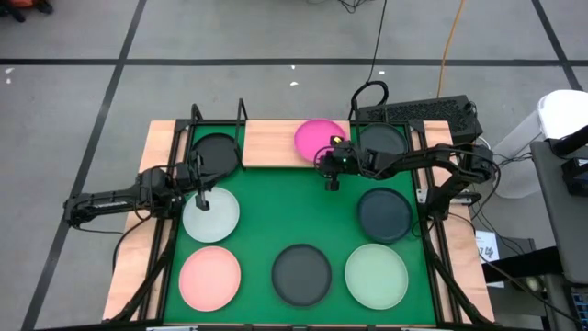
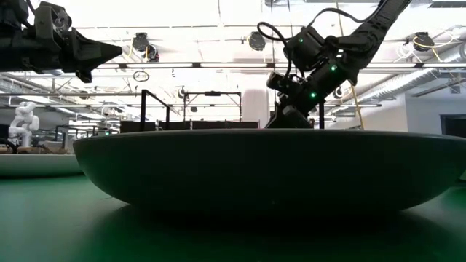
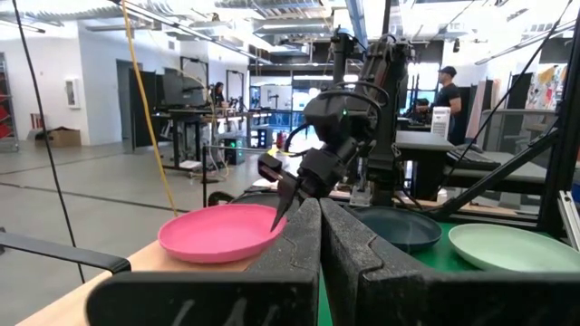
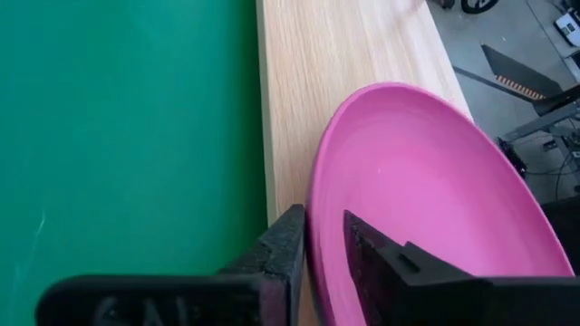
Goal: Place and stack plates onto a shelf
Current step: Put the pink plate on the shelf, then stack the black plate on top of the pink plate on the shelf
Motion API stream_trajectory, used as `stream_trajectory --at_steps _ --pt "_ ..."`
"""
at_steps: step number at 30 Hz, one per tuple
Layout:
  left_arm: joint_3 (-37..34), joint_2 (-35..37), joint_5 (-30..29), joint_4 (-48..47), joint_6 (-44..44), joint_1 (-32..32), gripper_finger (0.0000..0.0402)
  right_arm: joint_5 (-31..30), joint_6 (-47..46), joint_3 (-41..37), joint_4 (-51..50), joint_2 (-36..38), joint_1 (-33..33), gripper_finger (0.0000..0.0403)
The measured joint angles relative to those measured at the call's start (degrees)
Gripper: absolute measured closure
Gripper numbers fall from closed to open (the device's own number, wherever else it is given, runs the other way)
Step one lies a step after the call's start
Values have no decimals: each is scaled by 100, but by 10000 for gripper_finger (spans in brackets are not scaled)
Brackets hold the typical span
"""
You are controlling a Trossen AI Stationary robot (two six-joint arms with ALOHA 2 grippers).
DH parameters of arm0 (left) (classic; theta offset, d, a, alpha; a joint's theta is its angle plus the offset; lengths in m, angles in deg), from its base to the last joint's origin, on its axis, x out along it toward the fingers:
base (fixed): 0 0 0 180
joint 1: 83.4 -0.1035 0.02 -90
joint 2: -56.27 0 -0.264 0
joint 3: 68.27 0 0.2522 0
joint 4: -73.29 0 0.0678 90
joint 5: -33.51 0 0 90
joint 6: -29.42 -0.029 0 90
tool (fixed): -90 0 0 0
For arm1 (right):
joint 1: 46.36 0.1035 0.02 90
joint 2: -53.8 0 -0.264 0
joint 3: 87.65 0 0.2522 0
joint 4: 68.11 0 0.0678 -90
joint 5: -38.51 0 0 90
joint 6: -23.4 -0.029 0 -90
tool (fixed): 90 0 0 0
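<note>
the hot pink plate [image 1: 320, 138] lies on the light wood shelf [image 1: 268, 144] at the far side of the worktop, at the shelf's right part. the right gripper [image 4: 322, 237] is at the near rim of this plate; its jaws stand a little apart, one on each side of the rim, and i cannot tell if they press it. the left gripper [image 1: 202, 194] hovers over the whitish plate [image 1: 210, 214] on the green mat [image 1: 294, 211], its jaws pressed together and holding nothing. a black plate [image 1: 215, 153] lies at the mat's far left. a dark teal plate [image 1: 384, 213], a mint plate [image 1: 376, 275], a dark grey plate [image 1: 300, 273] and a pale pink plate [image 1: 209, 277] also lie on the mat.
</note>
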Motion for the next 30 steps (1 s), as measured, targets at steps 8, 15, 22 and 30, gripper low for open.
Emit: stream_trajectory --at_steps 8,15,22,30 --pt "0 0 -1 0 0 2 400 -7 6 -4 -4 308 233 332" --pt "0 0 1 0 0 2 400 -4 -180 -4 -264 1030 740 332" --pt "0 0 -1 -1 0 0 400 2 -519 -7 -760 1883 1666 332" --pt "0 0 -1 0 0 0 400 -10 -571 -212 -651 2418 2530 332"
